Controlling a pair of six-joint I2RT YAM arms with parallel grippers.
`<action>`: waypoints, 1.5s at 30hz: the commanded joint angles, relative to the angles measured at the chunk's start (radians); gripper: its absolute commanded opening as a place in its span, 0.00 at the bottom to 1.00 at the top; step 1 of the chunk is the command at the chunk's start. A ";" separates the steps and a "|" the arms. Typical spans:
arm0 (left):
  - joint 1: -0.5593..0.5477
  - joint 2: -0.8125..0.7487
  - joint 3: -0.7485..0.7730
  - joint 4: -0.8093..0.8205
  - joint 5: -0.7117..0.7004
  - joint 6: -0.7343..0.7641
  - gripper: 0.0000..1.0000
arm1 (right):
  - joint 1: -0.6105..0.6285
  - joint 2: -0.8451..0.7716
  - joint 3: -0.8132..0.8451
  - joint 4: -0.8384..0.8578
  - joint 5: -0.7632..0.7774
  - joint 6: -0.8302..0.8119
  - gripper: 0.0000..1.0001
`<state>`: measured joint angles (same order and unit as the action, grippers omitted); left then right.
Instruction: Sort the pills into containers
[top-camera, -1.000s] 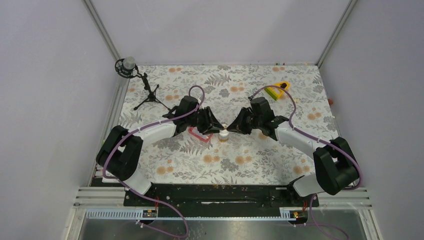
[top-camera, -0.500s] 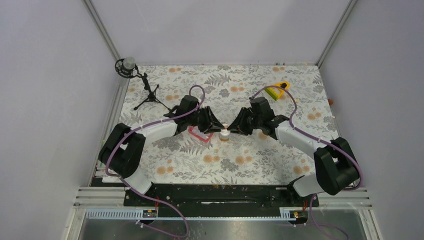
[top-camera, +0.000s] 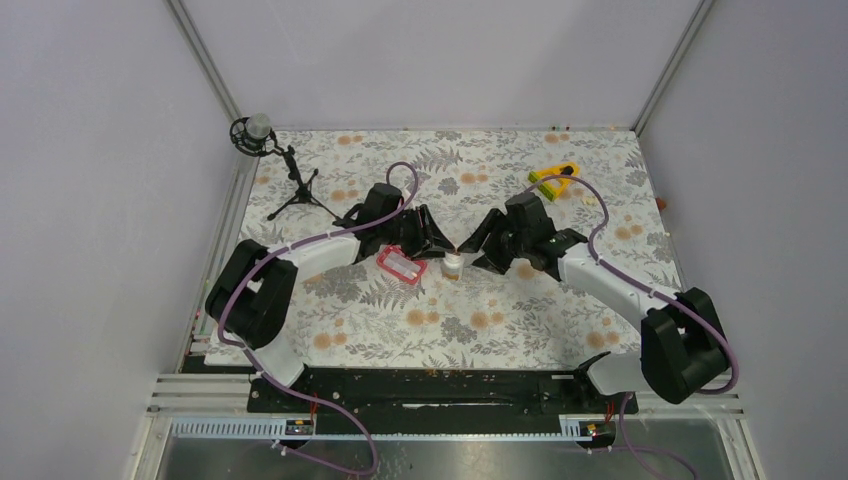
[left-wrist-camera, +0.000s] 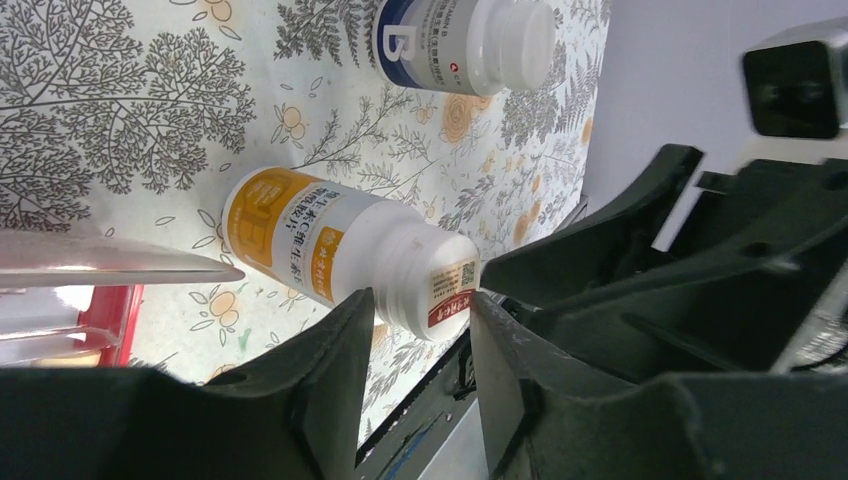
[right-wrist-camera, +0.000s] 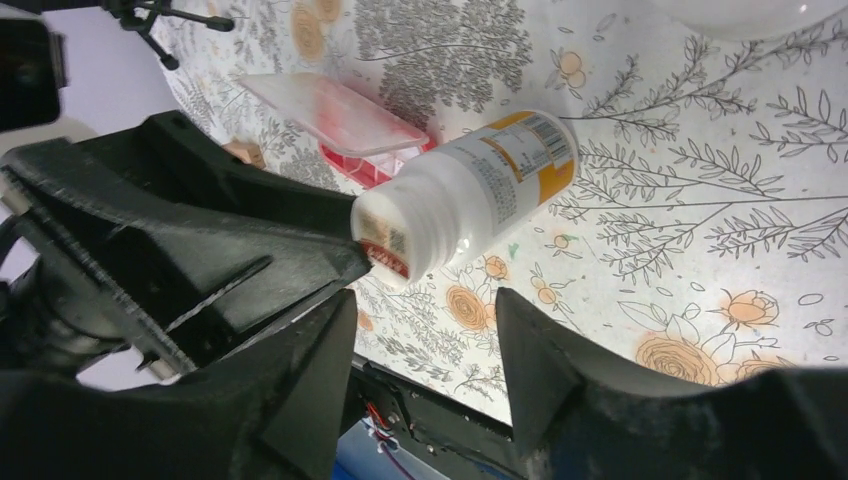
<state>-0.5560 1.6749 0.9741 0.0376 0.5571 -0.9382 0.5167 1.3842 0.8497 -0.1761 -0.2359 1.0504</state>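
Observation:
A white bottle with an orange label (left-wrist-camera: 330, 250) stands on the flowered cloth at mid-table (top-camera: 453, 266). My left gripper (left-wrist-camera: 420, 310) is shut on its white neck end, one finger on each side. My right gripper (right-wrist-camera: 425, 330) stands open just right of the bottle (right-wrist-camera: 480, 190), with only cloth between its fingers. The red-pink pill tray (top-camera: 402, 263) lies left of the bottle, and its clear lid (right-wrist-camera: 335, 112) is raised. The tray's red edge (left-wrist-camera: 100, 310) shows in the left wrist view. No pills can be made out.
A second white bottle with a blue label (left-wrist-camera: 465, 45) stands close behind the first. A yellow wedge tool (top-camera: 555, 178) lies at the back right. A microphone on a black tripod (top-camera: 285, 180) stands at the back left.
My right gripper has opened and drawn slightly back from the bottle's top. My left gripper has barely moved, staying on the bottle.

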 joint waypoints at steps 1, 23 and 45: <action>0.005 -0.026 0.047 -0.017 -0.006 0.038 0.42 | -0.001 -0.074 0.063 -0.037 0.064 -0.067 0.64; 0.010 -0.070 -0.020 0.068 -0.003 -0.069 0.33 | -0.024 0.033 0.024 0.110 -0.070 -0.122 0.45; 0.011 -0.056 -0.041 0.008 -0.017 -0.046 0.22 | -0.023 0.049 -0.027 0.117 -0.089 -0.098 0.39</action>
<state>-0.5507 1.6295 0.9394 0.0357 0.5484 -0.9951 0.5011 1.4288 0.8215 -0.0734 -0.3096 0.9504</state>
